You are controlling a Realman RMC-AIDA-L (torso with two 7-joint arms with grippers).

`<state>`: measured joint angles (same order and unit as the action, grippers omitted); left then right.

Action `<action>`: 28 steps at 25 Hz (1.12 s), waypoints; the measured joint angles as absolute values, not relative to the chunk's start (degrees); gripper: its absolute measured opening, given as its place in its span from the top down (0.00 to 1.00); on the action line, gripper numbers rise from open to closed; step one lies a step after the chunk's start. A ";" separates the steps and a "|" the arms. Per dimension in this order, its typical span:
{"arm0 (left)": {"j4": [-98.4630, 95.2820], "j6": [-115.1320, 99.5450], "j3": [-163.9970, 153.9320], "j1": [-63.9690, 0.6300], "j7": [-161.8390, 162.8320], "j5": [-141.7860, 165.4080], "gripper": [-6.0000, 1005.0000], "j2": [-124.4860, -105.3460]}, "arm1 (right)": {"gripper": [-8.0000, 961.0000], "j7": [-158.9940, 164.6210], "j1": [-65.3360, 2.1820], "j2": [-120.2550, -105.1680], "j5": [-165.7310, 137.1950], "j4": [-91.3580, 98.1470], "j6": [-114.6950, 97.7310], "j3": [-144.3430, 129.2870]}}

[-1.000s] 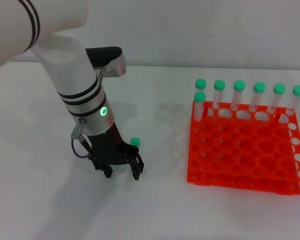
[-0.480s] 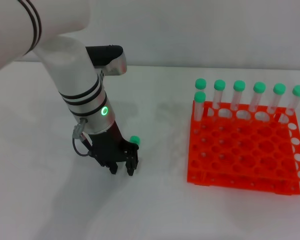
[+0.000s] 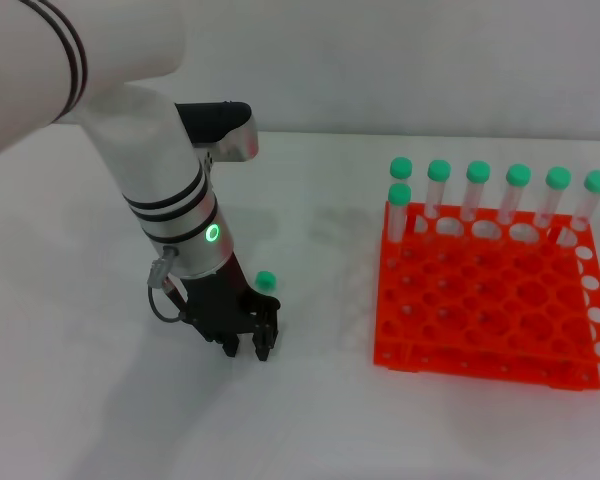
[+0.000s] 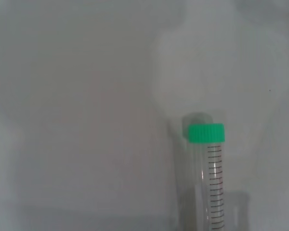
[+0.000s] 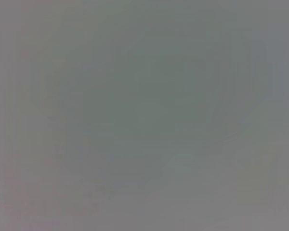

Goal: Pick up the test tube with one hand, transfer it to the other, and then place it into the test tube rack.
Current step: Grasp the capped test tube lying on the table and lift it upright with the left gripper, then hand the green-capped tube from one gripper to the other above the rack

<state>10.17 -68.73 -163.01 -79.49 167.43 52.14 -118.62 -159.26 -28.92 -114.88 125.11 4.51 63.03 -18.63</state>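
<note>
The job looks like it is only at its first step. Over at about 9 o'clock on the white table (image 3: 100,400), the left gripper (image 3: 248,345) is down low with its black fingers pulled in close together. The test tube (image 3: 266,282) has its green cap peeking out just above those fingers, at about 1 o'clock from them. In the left wrist view the test tube (image 4: 209,178) runs straight out from the camera with its cap at the far end, so I think the fingers are clenched on its lower part. The tube looks close to the table, so it seems gripped but hardly lifted.

Over at 3 o'clock sits the test tube rack (image 3: 490,305). Seven other green-capped tubes (image 3: 518,195) stand along its far side, and most holes are free.

The right gripper is nowhere to be seen, and its wrist view shows only grey.

Still to do: lift the tube, hand it to the right gripper, and put it in a hole.
</note>
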 joint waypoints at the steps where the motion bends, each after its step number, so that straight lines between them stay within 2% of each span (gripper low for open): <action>1: 10.17 -68.71 -163.00 -79.41 167.44 52.26 0.60 -118.62 | 0.11 -159.26 -28.92 -114.88 125.14 4.51 63.02 -18.63; 5: 10.13 -68.72 -163.02 -79.36 167.29 53.30 0.60 -118.62 | 0.11 -159.26 -28.92 -114.91 125.23 4.51 63.01 -18.63; 12: 10.42 -67.46 -163.03 -80.25 166.06 53.35 0.75 -118.16 | 0.11 -159.26 -28.71 -115.02 125.36 4.51 63.01 -18.63; 15: 10.79 -65.09 -162.96 -81.11 164.91 51.73 0.80 -117.26 | 0.11 -159.26 -28.58 -115.03 125.51 4.51 63.01 -18.62; 19: 12.44 -58.59 -162.94 -81.58 161.57 45.86 0.80 -116.22 | 0.11 -159.26 -28.45 -115.10 125.68 4.51 63.01 -18.16; 22: 14.49 -51.28 -162.94 -80.83 154.88 34.94 0.80 -116.17 | 0.11 -159.26 -28.24 -115.17 125.72 4.20 63.02 -17.09; 25: 14.73 -45.86 -162.94 -78.81 145.39 22.52 0.80 -116.54 | 0.11 -159.28 -27.85 -115.26 125.75 4.09 63.15 -16.82; 28: 14.85 -40.60 -162.95 -75.97 132.97 9.19 0.80 -117.80 | 0.11 -159.37 -27.14 -115.38 125.76 4.03 63.22 -16.63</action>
<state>14.85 -40.60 -162.95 -75.97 132.97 9.19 -117.80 -159.37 -27.14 -115.38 125.76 4.03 63.22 -16.63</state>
